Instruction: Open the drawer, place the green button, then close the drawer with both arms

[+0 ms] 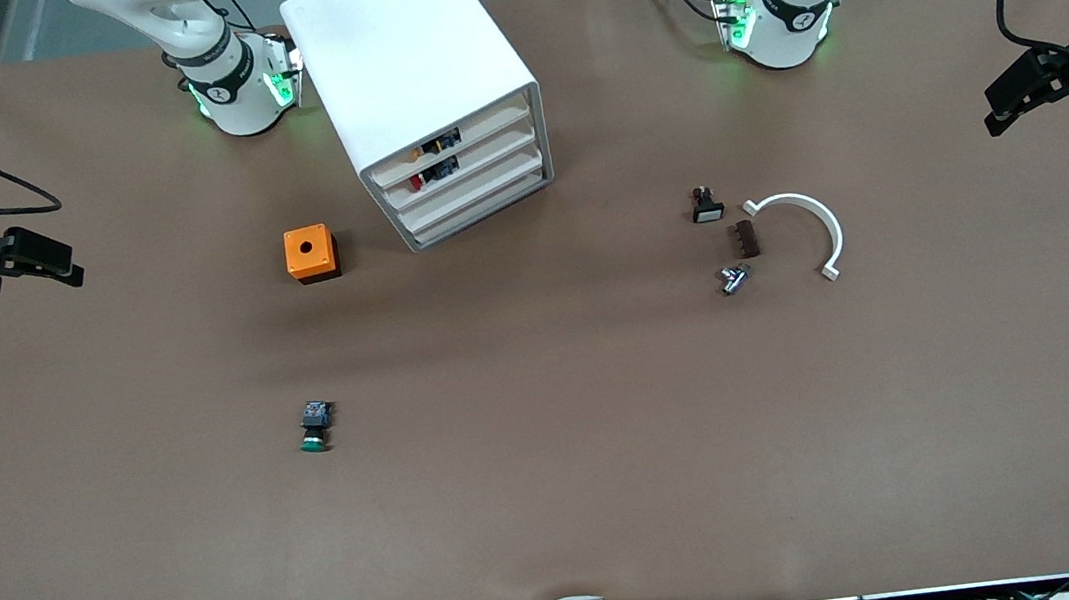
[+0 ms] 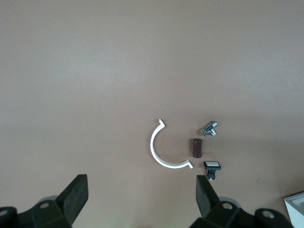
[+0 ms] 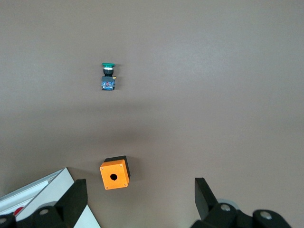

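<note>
On the brown table point(image 1: 553, 459), a boxy white cabinet point(image 1: 413, 72) is positioned between the two arm bases, with four stacked fronts turned toward the front camera. The drawer point(image 1: 480, 189), third of these fronts, is seen closed, flush with the fronts above and below it. Small dark and red parts are visible through the upper two fronts.

The button point(image 1: 315, 427) is located well nearer to the front camera than the cabinet, toward the right arm's end of the table. It is laid on its side, green cap toward the front camera and bluish rear toward the cabinet. An orange cube point(image 1: 311, 253) with a round hole is placed between the button and the cabinet's level, just beside the cabinet.

Toward the left arm's end, a white-capped black button point(image 1: 706, 206), a brown block point(image 1: 748, 238), a small metal fitting point(image 1: 734, 278) and a white curved clip point(image 1: 806, 226) are grouped near one another.

The right gripper point(image 3: 137, 194) is held raised over the table at its own end, fingers spread and grasping nothing. The left gripper point(image 2: 140, 190) is likewise raised at its end, fingers spread and grasping nothing.
</note>
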